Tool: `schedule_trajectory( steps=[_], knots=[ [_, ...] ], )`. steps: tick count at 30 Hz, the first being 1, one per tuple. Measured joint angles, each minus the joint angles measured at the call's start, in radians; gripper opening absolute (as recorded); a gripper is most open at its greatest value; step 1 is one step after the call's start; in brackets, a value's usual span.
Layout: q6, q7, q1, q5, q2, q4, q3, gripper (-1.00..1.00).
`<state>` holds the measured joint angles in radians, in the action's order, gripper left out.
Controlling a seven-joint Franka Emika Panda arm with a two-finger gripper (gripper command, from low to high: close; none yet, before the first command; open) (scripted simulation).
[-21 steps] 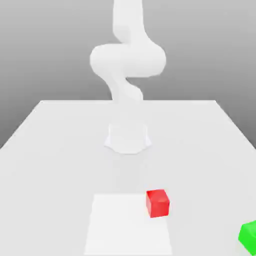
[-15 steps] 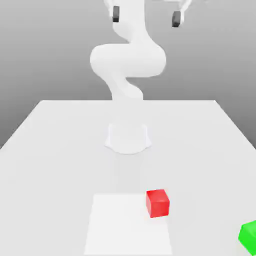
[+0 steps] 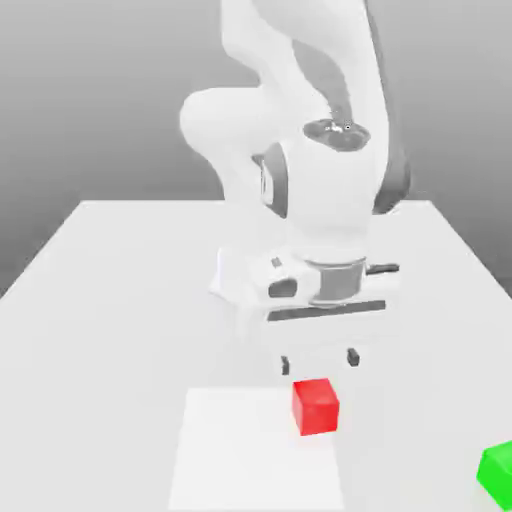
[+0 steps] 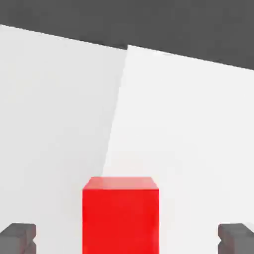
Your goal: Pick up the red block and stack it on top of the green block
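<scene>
I have dropped the hand [image 3: 318,361], fingers spread and empty, from high above to just over the red block [image 3: 316,406]; the green block [image 3: 497,472] waits well apart.

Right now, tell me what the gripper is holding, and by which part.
Nothing is held. The gripper hangs open above the red block, its fingers spread wide to either side of it with clear gaps. The block rests on the table.

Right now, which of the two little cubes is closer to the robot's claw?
The red block. It sits on the table just below the open gripper, lined up between its fingers in the hand view. The green block lies far off toward the exterior view's right edge.
</scene>
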<state>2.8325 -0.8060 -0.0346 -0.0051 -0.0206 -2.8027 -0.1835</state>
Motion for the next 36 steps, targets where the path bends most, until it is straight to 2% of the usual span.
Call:
schedule_trajectory(
  steps=[5,9,10,17,24,29,32,36],
  knots=[
    [0.087,-0.038,-0.008,-0.05,-0.103,0.014,0.026,0.0],
    [0.159,-0.075,-0.056,-0.103,-0.19,0.024,0.087,0.0],
    [0.175,-0.083,-0.067,-0.116,-0.21,0.026,0.102,-1.0],
    [0.178,-0.089,-0.069,-0.122,-0.213,0.026,0.105,-1.0],
    [0.066,-0.02,-0.026,-0.025,-0.077,0.01,0.038,-1.0],
    [-0.019,0.007,-0.022,0.009,0.02,-0.008,0.025,-1.0],
    [-0.074,-0.017,-0.001,0.028,0.0,0.063,-0.019,-1.0],
    [-0.149,-0.095,-0.091,0.018,-0.068,0.202,-0.066,-1.0]
  ],
)
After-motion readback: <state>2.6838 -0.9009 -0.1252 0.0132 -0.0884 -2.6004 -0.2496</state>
